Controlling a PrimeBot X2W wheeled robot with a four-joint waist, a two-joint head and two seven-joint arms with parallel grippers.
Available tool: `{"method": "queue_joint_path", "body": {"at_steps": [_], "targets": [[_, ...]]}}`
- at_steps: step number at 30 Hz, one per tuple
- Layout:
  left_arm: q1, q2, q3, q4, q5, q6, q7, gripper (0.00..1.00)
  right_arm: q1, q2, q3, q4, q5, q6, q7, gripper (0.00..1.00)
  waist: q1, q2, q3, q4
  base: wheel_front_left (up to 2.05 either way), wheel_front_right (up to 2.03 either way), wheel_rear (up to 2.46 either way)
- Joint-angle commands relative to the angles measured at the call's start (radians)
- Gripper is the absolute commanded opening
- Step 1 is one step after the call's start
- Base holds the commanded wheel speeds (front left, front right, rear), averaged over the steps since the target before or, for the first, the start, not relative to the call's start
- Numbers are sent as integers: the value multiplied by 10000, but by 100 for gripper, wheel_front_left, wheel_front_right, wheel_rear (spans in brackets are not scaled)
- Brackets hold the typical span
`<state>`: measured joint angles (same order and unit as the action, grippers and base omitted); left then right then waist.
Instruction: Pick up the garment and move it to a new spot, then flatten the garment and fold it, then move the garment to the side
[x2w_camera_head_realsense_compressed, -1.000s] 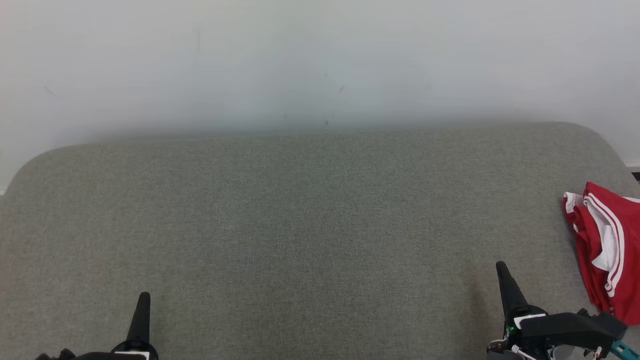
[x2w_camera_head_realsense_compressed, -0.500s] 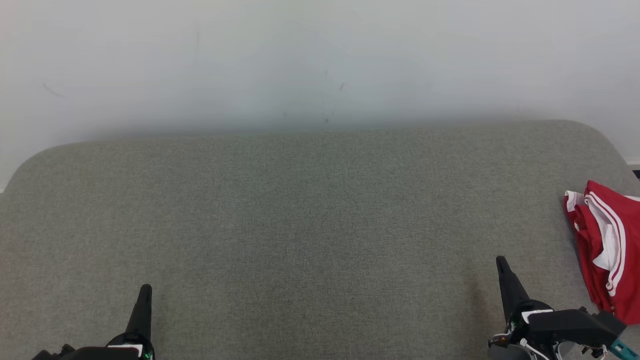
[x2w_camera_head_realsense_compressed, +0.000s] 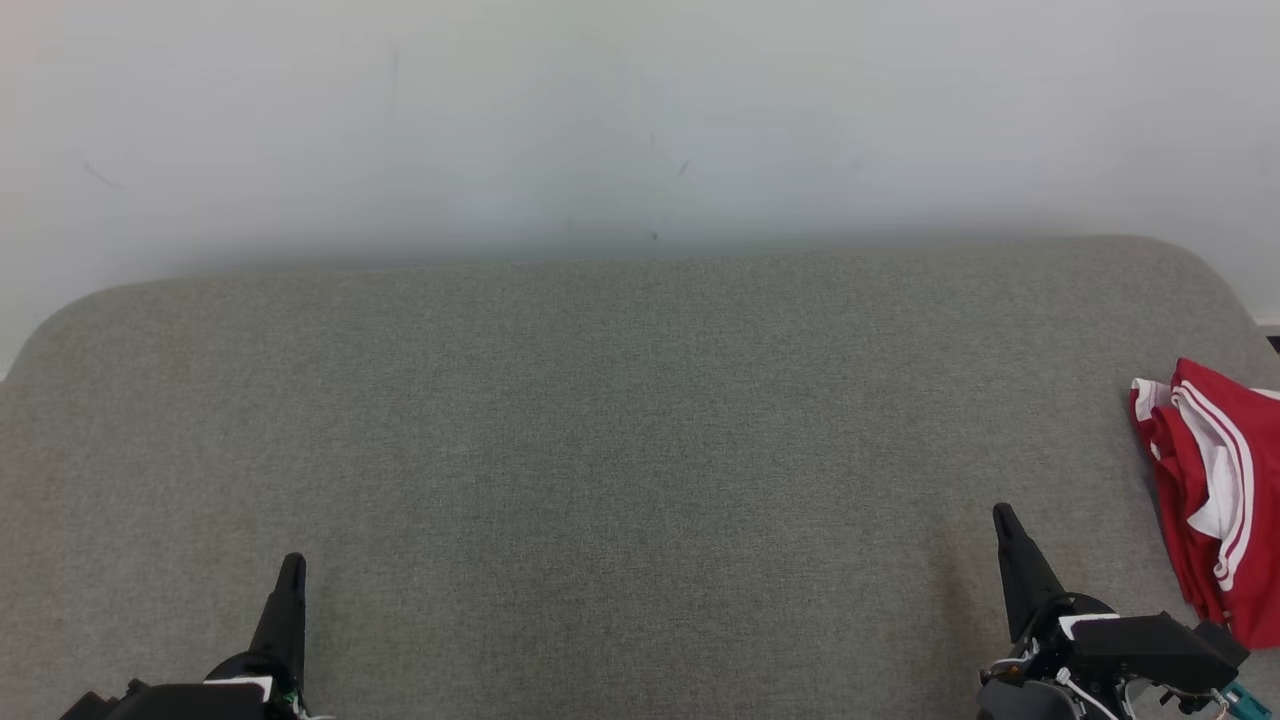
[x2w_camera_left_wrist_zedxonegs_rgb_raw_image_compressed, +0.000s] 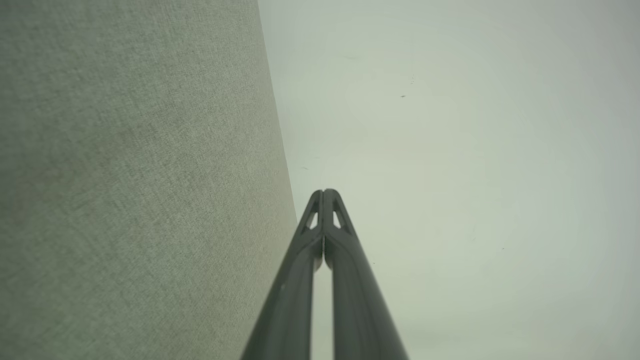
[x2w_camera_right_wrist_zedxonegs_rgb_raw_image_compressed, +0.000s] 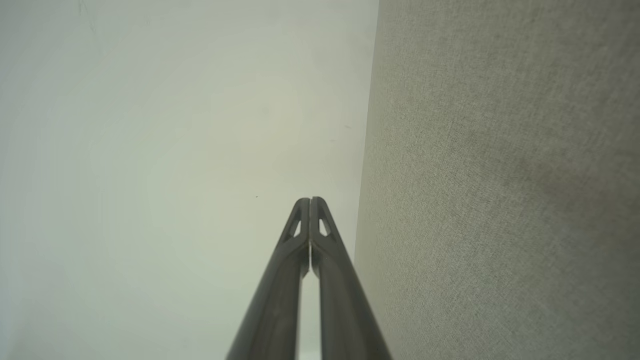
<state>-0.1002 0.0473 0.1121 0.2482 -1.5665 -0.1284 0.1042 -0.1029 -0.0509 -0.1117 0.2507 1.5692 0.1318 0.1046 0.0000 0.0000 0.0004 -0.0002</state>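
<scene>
Grey fabric bench (x2w_camera_head_realsense_compressed: 620, 450) meets pale wall (x2w_camera_head_realsense_compressed: 640, 120) at its far side. Red garment w/ white stripes (x2w_camera_head_realsense_compressed: 1215, 490) lies folded at bench's right edge. Left pincer (x2w_camera_head_realsense_compressed: 291, 572) & right pincer (x2w_camera_head_realsense_compressed: 1004, 518) over bench's near edge; wrist views: tips pressed together, empty.

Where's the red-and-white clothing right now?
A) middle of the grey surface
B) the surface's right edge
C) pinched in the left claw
B: the head view shows the garment lying folded at the right edge of the grey surface.
</scene>
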Motion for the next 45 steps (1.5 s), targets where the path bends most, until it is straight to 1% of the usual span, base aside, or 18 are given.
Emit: {"method": "queue_joint_path", "body": {"at_steps": [1, 5, 45], "targets": [[-97, 52, 32, -39, -248, -31, 67, 0, -83, 12, -18, -57, 199, -20, 59, 0, 0, 0, 6, 1, 0, 0, 0], [-145, 53, 35, -42, -488, -38, 137, 0, -93, 13, -34, -88, 474, -21, 121, 0, 0, 0, 25, 2, 0, 0, 0], [-142, 52, 34, -42, -487, -40, 117, 0, -88, 13, -30, -79, 447, -21, 128, 0, 0, 0, 27, 2, 0, 0, 0]]}}
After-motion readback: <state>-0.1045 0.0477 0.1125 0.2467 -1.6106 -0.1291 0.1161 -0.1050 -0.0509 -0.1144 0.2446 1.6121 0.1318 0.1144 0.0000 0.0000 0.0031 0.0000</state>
